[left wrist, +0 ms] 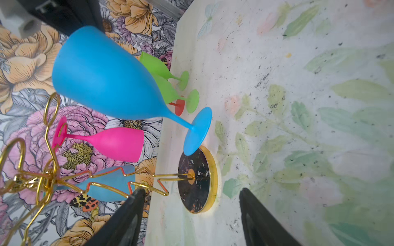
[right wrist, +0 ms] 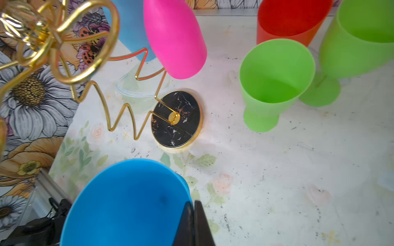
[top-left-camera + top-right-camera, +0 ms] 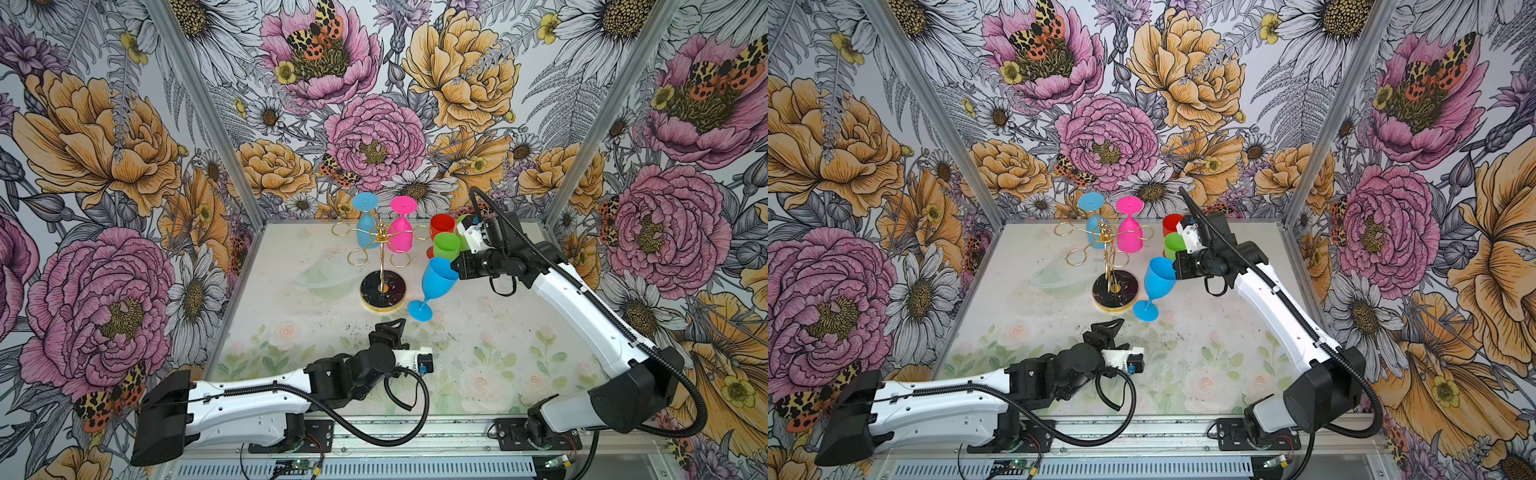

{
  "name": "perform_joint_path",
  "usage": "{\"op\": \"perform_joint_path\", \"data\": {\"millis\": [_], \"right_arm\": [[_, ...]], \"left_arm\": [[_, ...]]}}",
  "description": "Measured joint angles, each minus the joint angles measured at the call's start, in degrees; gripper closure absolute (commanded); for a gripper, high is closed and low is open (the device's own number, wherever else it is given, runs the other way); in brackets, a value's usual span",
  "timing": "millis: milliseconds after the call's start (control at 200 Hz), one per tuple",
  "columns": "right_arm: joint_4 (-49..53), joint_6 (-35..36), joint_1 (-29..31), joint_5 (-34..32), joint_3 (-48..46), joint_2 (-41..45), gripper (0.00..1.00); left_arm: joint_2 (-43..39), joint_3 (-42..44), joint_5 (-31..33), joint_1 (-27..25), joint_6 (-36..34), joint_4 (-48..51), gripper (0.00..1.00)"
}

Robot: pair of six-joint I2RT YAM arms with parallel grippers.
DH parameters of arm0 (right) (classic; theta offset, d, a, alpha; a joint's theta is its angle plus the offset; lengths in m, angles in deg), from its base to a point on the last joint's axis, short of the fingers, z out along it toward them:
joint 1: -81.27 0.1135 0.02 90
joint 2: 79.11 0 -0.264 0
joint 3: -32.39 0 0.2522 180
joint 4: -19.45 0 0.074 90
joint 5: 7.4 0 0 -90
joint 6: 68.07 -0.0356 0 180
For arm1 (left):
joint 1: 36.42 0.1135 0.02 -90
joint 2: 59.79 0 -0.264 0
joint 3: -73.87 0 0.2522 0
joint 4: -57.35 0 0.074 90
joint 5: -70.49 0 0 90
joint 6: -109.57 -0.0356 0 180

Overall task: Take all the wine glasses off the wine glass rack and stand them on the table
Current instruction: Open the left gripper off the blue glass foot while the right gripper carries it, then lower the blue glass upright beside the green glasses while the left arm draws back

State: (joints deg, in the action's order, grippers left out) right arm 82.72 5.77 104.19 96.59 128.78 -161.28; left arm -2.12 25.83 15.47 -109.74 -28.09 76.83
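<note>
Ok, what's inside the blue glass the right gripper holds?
Only bare blue wall shows inside the blue wine glass, plus one finger of the right gripper pinching its rim. That finger hides some wall; the bowl's bottom is out of frame.

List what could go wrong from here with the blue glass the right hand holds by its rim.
1. The right hand pinches only the rim of the tilted blue glass; so thin a grip may slip.
2. Its foot lies close to the rack's base; a bump could shake the rack, where the pink glass hangs.
3. The green glass stands just behind that hand; backing up might topple it.
</note>
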Motion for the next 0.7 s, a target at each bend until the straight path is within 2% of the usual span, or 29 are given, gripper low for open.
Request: {"op": "perform_joint_path", "data": {"millis": [175, 300, 500, 701], "right_arm": [[-0.1, 1.2, 0.0, -8.3, -2.4, 0.6, 1.0], [-0.9, 1.7, 0.0, -13.0, -4.5, 0.8, 1.0], [-3.2, 2.1, -1.6, -18.3, -7.2, 0.9, 1.0], [-6.9, 2.1, -6.8, -20.4, -9.8, 1.0, 1.0]], "left_arm": [[-3.6, -2.3, -0.1, 0.7, 11.9, 3.7, 0.22], [-7.4, -3.1, -1.0, 3.4, 19.9, 6.6, 0.18], [-12.9, -3.5, -4.1, 9.8, 30.6, 12.0, 0.15], [-14.2, -4.9, -9.2, 18.7, 37.8, 16.9, 0.14]]}}
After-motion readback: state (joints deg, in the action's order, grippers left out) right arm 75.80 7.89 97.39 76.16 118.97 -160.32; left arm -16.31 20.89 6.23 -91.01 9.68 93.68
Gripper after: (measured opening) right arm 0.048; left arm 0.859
